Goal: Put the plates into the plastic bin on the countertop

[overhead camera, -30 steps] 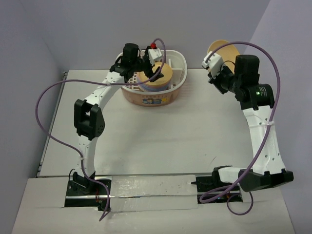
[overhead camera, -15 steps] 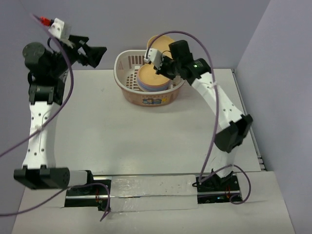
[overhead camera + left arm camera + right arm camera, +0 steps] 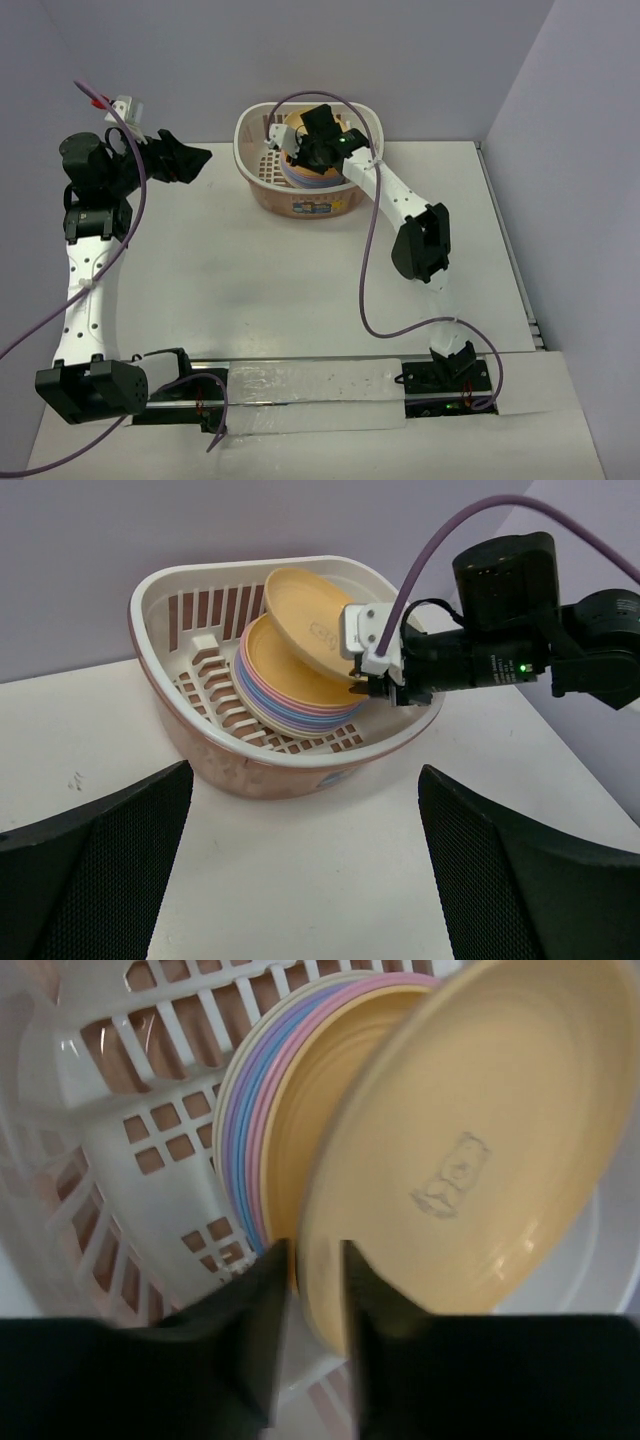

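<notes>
Top external view: the right arm reaches across the white table into the bin, which stands at the far edge against the lilac wall. The right gripper is down inside the bin. Its two dark fingers sit close together on either side of the lower rim of a yellow plate. Whether they clamp that rim or merely flank it cannot be told. The plate, with a small bear mark on its face, tilts over a stack of cream, lilac, blue, pink and yellow plates. The stack leans in the bin beside the rack dividers.

The left arm is raised at the left side of the table, well apart from the bin. The left gripper faces the bin with its jaws spread wide and nothing between them.
</notes>
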Controlling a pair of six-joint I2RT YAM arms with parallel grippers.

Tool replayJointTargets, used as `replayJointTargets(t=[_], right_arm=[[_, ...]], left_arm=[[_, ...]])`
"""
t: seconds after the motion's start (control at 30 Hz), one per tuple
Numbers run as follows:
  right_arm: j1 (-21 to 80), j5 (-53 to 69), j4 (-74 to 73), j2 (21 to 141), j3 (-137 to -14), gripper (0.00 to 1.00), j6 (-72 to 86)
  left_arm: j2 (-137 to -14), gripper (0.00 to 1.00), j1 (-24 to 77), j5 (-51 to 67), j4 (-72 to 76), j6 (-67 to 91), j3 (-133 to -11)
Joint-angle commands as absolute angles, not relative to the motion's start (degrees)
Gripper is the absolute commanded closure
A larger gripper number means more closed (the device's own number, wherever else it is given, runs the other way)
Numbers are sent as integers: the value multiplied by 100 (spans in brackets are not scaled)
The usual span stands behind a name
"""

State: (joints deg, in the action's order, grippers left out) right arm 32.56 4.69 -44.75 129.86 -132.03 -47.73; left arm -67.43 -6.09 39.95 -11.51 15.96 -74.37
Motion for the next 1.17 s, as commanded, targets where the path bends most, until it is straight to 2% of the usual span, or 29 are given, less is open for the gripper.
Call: replayJointTargets(t=[0.0, 0.03, 0.07, 0.13, 0.23, 0.5, 0.57, 0.87, 1.0, 1.13], right_arm=[[3360, 73, -3892, 13059, -13562, 36, -4795], [3369, 34, -3894, 13081, -13623, 4, -4756], [3394, 34, -3965, 13096, -13772, 0, -4711], [3478, 131, -4169, 13018, -14277, 0, -4512], [3601, 361, -4022, 12206, -14456, 0, -4088], [3217, 263, -3433, 9802, -12954, 0, -2399], [2829, 170, -3362, 9274, -11907, 0, -2059], [278, 675, -3047, 8012, -9028, 0, -419], [44, 643, -2775, 7635, -8145, 0, -281], [-185, 750, -2639, 7559, -7760, 0, -117]], left_arm=[[-6676, 1, -633, 4141, -1116, 1708, -7677], [-6688, 1, -633, 4119, -1116, 1714, -7708], [-6698, 1, -633, 4095, -1129, 1709, -7728], [-6781, 1, -633, 3988, -1267, 1671, -7951], [-7055, 1, -633, 3564, -1721, 1617, -8598], [-8453, 1, -633, 2921, -3006, 973, -9745], [-8685, 1, -633, 2475, -3059, 1071, -9629], [-8558, 1, -642, 1391, -2612, 846, -8467], [-8427, 1, -647, 1201, -2433, 817, -8170], [-8187, 1, -647, 1039, -2223, 785, -7859]])
